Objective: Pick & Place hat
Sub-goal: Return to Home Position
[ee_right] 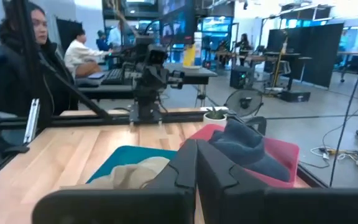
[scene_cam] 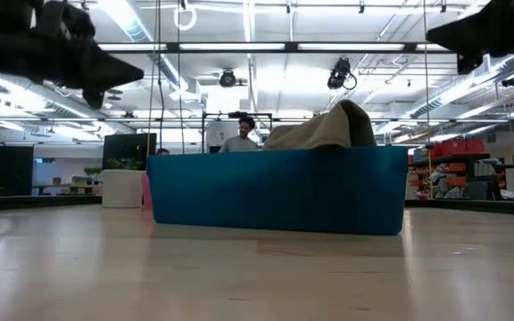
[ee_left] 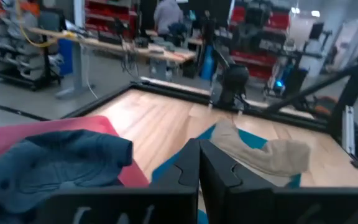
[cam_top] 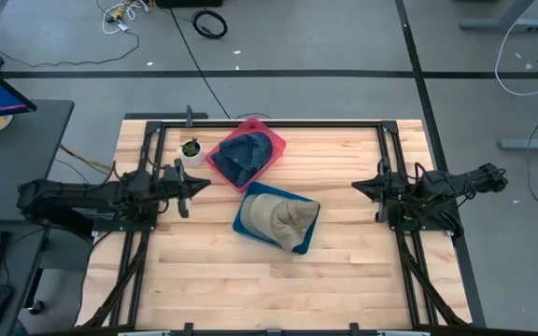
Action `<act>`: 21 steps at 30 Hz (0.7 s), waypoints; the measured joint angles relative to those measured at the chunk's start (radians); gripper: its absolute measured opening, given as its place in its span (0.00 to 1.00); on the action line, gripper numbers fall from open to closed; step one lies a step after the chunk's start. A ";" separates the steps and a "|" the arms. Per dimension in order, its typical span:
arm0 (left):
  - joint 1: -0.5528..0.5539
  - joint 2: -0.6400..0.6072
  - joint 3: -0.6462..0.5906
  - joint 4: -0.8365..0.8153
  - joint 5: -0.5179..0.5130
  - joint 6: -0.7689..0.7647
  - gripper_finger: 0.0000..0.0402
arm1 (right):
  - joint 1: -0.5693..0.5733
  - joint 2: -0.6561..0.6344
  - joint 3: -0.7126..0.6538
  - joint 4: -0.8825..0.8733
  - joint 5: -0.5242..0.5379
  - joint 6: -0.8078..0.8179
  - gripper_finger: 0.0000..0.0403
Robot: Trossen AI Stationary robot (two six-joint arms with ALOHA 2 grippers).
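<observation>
Brown caps (cam_top: 283,220) lie heaped in the blue bin (cam_top: 241,224), mid-surface. At least two tan crowns are piled together; the exact count can't be read. In the low view the heap (scene_cam: 328,129) pokes above the bin's rim (scene_cam: 275,192).

No loose cap shows anywhere on the bare surface (cam_top: 250,289). Nothing brown lies outside the bin.

Red bin (cam_top: 215,159) stands just behind the blue bin, corner near corner; can't tell if they touch. It holds blue caps (cam_top: 247,154). Small potted plant (cam_top: 191,149) sits beside the red bin on the left arm's side.

Left gripper (cam_top: 204,184) hangs over the left part of the surface, near the plant and apart from both bins. It points toward the centre. Its fingers (ee_left: 188,171) are pressed together with nothing between them.

Right gripper (cam_top: 356,187) is over the right part of the surface, apart from the blue bin and facing the left one. Its fingers (ee_right: 185,165) also meet, and hold nothing.

In the low view both arms show only as dark shapes in the upper corners, clear of the surface.

A person (ee_right: 23,37) sits beyond the surface's edge in the right wrist view, hands not near the work.

Judgement: the placing looks finished, with every brown cap in sight binned and neither gripper carrying anything. What seems left is only for the arms to settle at rest. No further pick is evident.
</observation>
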 joint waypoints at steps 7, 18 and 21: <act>0.037 -0.124 -0.108 0.059 0.001 0.001 0.01 | -0.012 -0.130 -0.075 -0.012 0.002 0.003 0.02; 0.069 -0.202 -0.114 -0.014 0.008 0.053 0.01 | -0.013 -0.129 -0.080 -0.120 0.010 0.047 0.02; 0.069 -0.203 -0.127 -0.019 0.009 0.028 0.01 | -0.013 -0.129 -0.080 -0.127 0.010 0.063 0.02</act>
